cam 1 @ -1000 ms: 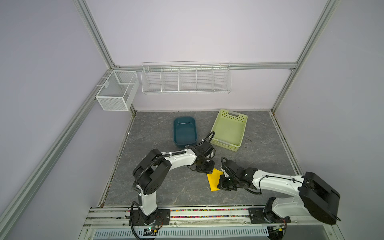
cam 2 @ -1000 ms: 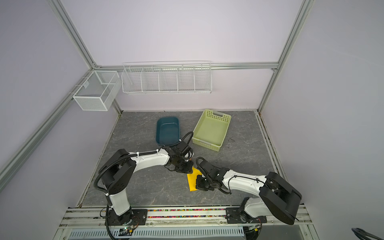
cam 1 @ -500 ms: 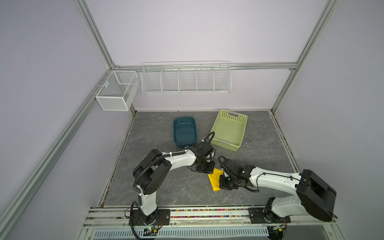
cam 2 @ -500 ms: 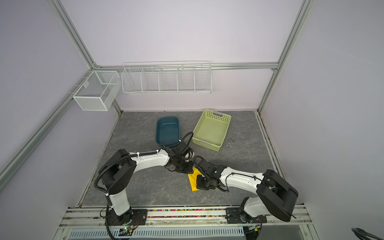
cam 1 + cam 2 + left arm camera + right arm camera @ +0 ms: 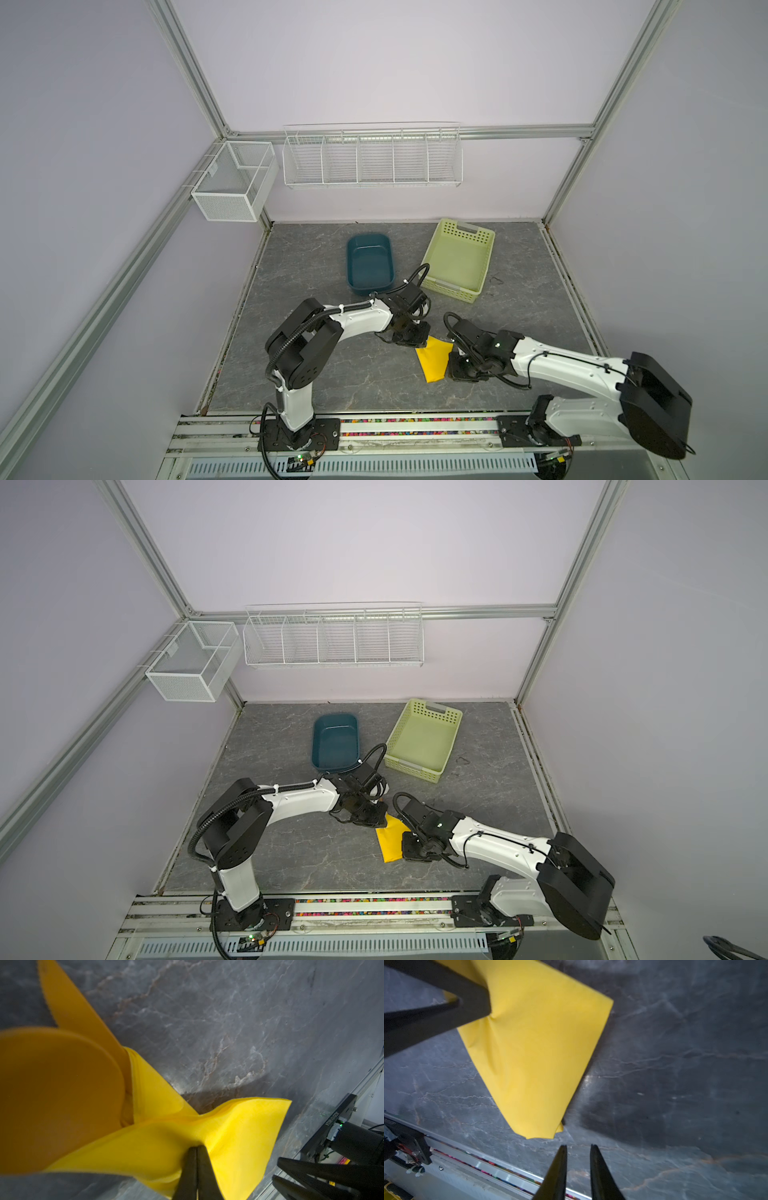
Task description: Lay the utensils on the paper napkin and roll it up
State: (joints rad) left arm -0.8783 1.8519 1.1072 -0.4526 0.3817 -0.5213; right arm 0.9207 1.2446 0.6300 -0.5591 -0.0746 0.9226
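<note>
Top views, dial centred on the paper napkin (image 5: 432, 363) (image 5: 390, 845).

- 11 o'clock, well apart: a dark blue tub (image 5: 369, 286) is set on the grey tabletop (image 5: 332, 374).
- 11 o'clock, at the napkin's far corner: the left end effector (image 5: 409, 338) (image 5: 196, 1152) is closed tight, and a pinch of the yellow paper is clamped between its tips.
- Centre: the napkin is folded over into a narrow wedge. Its near end lies on the tabletop and its far end is lifted in that pinch.
- Left wrist view: the orange utensils (image 5: 62, 1084) are seen poking out of the fold, a round spoon bowl and a flat tapered piece, both blurred.
- 3 o'clock, just beside the napkin: the right end effector (image 5: 461, 370) (image 5: 578, 1148) is parted by a narrow gap. Nothing is held, and the paper's corner lies just clear of its tips.
- 1 o'clock, well apart: a pale green basket (image 5: 465, 235) is noted.
</note>
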